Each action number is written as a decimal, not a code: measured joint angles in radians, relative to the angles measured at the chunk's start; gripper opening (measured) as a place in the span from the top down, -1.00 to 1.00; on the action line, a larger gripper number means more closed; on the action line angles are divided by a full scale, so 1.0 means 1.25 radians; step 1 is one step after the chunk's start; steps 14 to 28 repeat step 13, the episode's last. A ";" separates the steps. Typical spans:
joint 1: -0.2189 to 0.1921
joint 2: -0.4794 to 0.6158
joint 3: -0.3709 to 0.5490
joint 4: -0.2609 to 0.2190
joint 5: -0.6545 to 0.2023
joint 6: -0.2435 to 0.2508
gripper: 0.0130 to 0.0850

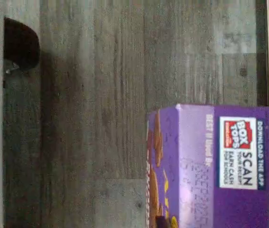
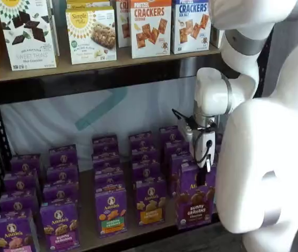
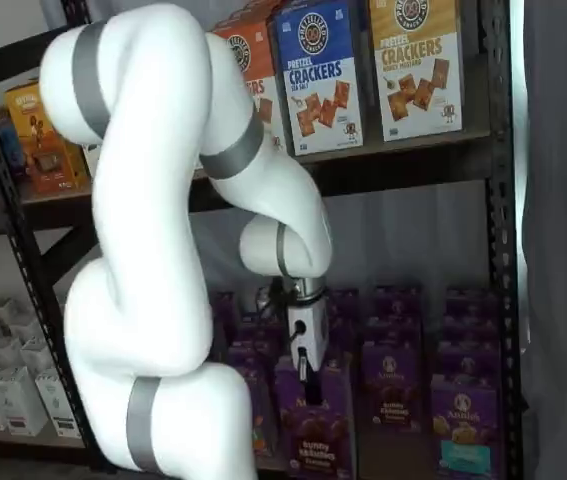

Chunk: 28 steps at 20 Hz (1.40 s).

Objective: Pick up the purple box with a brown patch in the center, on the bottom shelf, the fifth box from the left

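Gripper closed on the purple box at the front edge of the bottom shelf.

In both shelf views the gripper [image 2: 207, 176] hangs straight down with its black fingers clamped on the top of the purple box [image 2: 195, 205], a brown-banded bunny grahams carton. The box stands, or hangs just clear, at the front edge of the bottom shelf [image 2: 88, 239], toward its right end; I cannot tell whether it still touches the board. The wrist view shows the carton's top [image 1: 229, 161] over grey floor planks. The hold looks narrow and high on the carton, so, in my judgement, it could swing or slip if pulled away quickly. It could also clip the neighbouring orange-banded carton [image 2: 151, 202] and topple it.
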 joint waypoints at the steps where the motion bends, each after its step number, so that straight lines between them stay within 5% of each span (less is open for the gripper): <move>1: 0.003 -0.017 0.005 0.004 0.014 0.001 0.56; 13: 0.009 -0.207 0.033 0.054 0.189 -0.020 0.56; 28: 0.009 -0.207 0.033 0.054 0.189 -0.020 0.56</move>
